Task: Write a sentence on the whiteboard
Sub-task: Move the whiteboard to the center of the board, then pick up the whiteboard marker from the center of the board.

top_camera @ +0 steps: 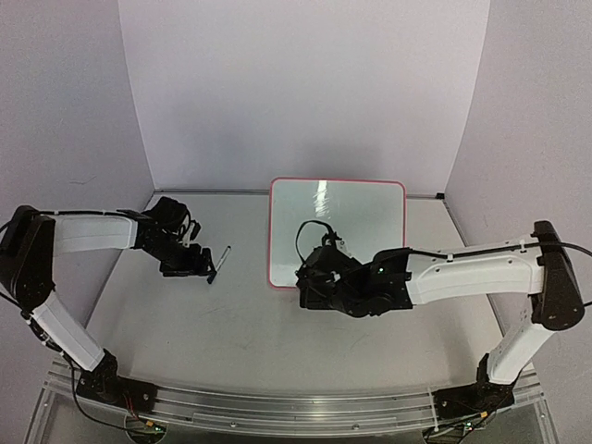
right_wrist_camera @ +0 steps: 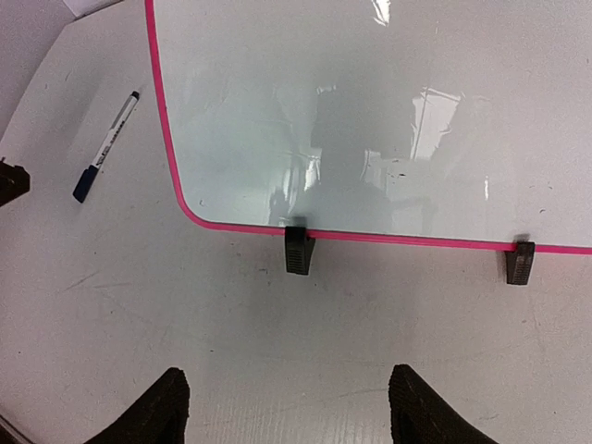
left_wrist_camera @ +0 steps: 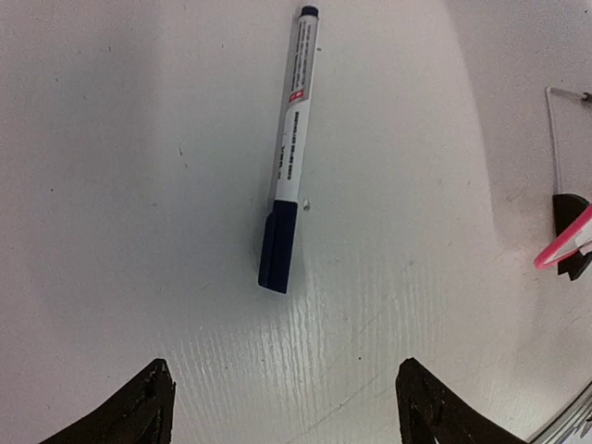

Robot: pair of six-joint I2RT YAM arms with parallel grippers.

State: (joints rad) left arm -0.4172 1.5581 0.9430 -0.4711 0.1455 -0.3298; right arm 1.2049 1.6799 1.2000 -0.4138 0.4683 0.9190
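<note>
The whiteboard (top_camera: 338, 217) lies at the table's middle, white with a pink rim, seen close in the right wrist view (right_wrist_camera: 370, 111). Its face shows only reflections; no sentence is to be seen on it. A marker (top_camera: 219, 263) with a white barrel and dark blue cap lies loose on the table left of the board (left_wrist_camera: 289, 148) (right_wrist_camera: 106, 148). My left gripper (top_camera: 196, 268) (left_wrist_camera: 282, 407) stands open just short of the marker's capped end, holding nothing. My right gripper (top_camera: 310, 282) (right_wrist_camera: 287, 407) is open over the table, just before the board's near edge.
Two black clip feet (right_wrist_camera: 298, 250) (right_wrist_camera: 520, 263) stick out from the board's near rim. The board's corner and one foot (left_wrist_camera: 569, 213) show at the right of the left wrist view. White walls close in the back and sides.
</note>
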